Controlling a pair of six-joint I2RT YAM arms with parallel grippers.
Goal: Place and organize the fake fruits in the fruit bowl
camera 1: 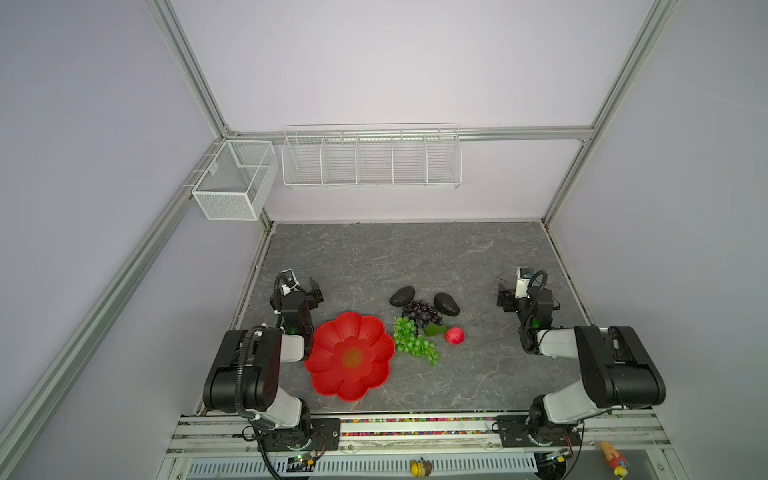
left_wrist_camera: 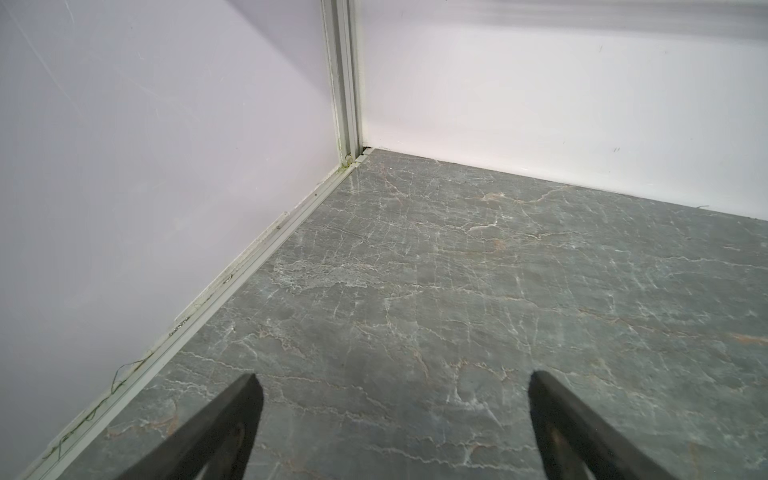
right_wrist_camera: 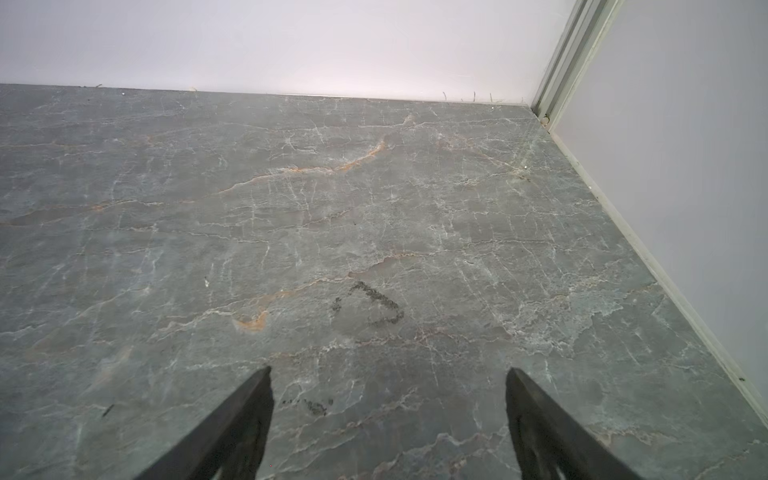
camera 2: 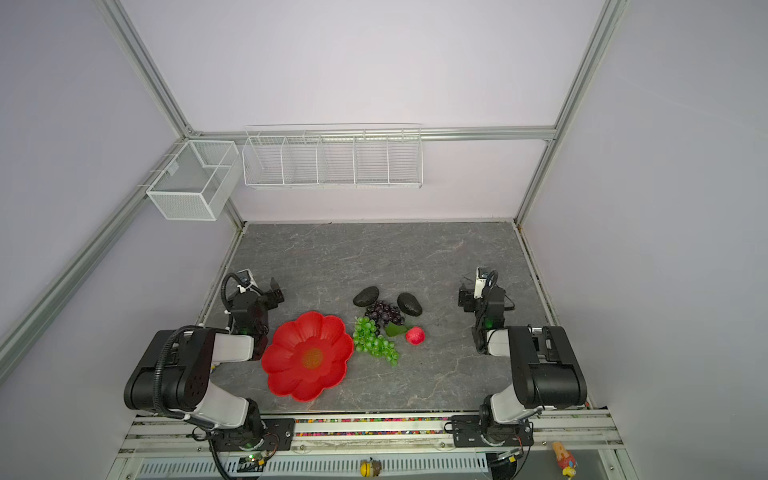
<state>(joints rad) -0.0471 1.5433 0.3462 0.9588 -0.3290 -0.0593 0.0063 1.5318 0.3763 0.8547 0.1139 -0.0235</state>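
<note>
The fruit bowl (camera 1: 332,382) stands near the front left corner of the table (camera 1: 374,257); inside it only its red petals and yellowish centre show. Behind it, near the left edge, the left gripper (left_wrist_camera: 395,380) hangs with claw spread wide, gripping nothing. Just beside the bowl's right rim lies the green grape bunch (camera 1: 409,338), touching the dark purple grape bunch (camera 1: 419,312) behind it, which has an avocado (camera 1: 402,296) on its left and a second avocado (camera 1: 446,304) on its right. Further right lies the red-pink fruit (camera 1: 455,335). Near the right edge, the right gripper (right_wrist_camera: 388,374) also stands spread apart over bare table.

Fruit bowl (camera 1: 328,384) glossy red plastic; table (camera 1: 374,257) smooth grey marble-look; baskets (camera 1: 370,160) white wire.
</note>
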